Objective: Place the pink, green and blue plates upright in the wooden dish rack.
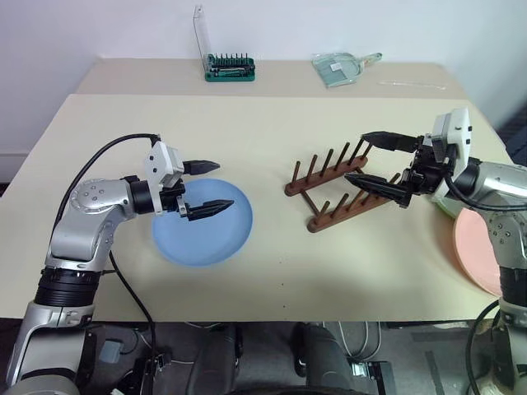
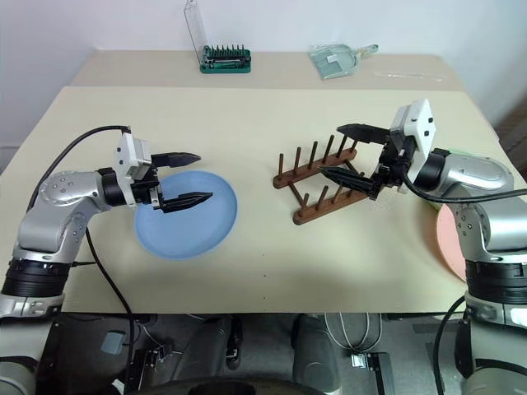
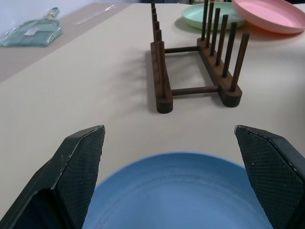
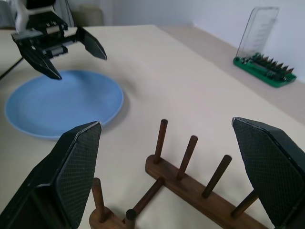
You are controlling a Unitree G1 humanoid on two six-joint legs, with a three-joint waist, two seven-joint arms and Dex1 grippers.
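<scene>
The blue plate (image 1: 202,234) lies flat on the table at the left. My left gripper (image 1: 224,185) hovers open over its far edge, nothing between its fingers. The wooden dish rack (image 1: 338,189) stands empty at centre right. Just above the rack's right end, my right gripper (image 1: 356,156) is open and holds nothing. The pink plate (image 1: 478,247) lies flat at the table's right edge, partly behind my right arm. Beside it, beyond the rack, the green plate (image 3: 209,16) lies flat in the left wrist view.
A green screwdriver-bit holder (image 1: 230,67) with a raised clear lid and a clear plastic bag (image 1: 338,67) sit at the back of the table. The table's front edge (image 1: 272,317) runs just below the blue plate.
</scene>
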